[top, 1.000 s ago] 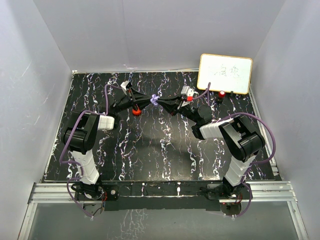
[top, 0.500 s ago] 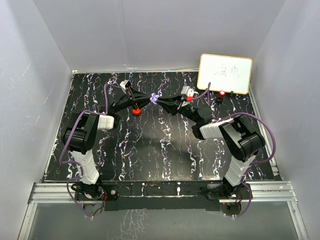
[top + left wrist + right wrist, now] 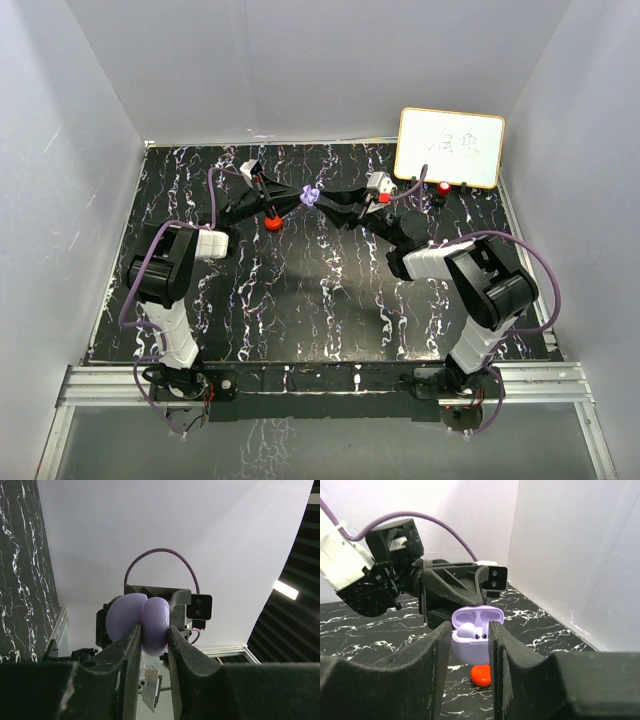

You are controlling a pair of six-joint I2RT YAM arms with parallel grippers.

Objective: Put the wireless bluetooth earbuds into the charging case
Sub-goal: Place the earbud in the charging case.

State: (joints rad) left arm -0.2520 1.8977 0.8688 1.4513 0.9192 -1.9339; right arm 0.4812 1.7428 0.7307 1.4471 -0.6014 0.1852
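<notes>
The black, white-veined marble-patterned surface (image 3: 300, 300) carries a white framed board (image 3: 450, 147) at its far right. Above the far middle, the 2 arms meet nose to nose.

The left gripper (image 3: 152, 630) has its jaws clamped narrow on the pale purple rounded plastic charging case (image 3: 472, 647), holding it in the air. Its lid is hinged up at the back and its open mouth faces the right arm. Below it on the surface lies a small round red puck (image 3: 481, 675).

The right gripper (image 3: 468, 630) has its jaws partly apart with nothing between them. The case lies straight ahead, just past their tips and centred on the gap, so the right arm is the free one nearer the opening.

At least 1 tiny pale purple stemmed earbud (image 3: 466, 631) sits in the case's left pocket. Whether a 2nd fills the other pocket I cannot tell. Judging by this, seating is done or nearly so, and any further approach should run along that head-on line.
</notes>
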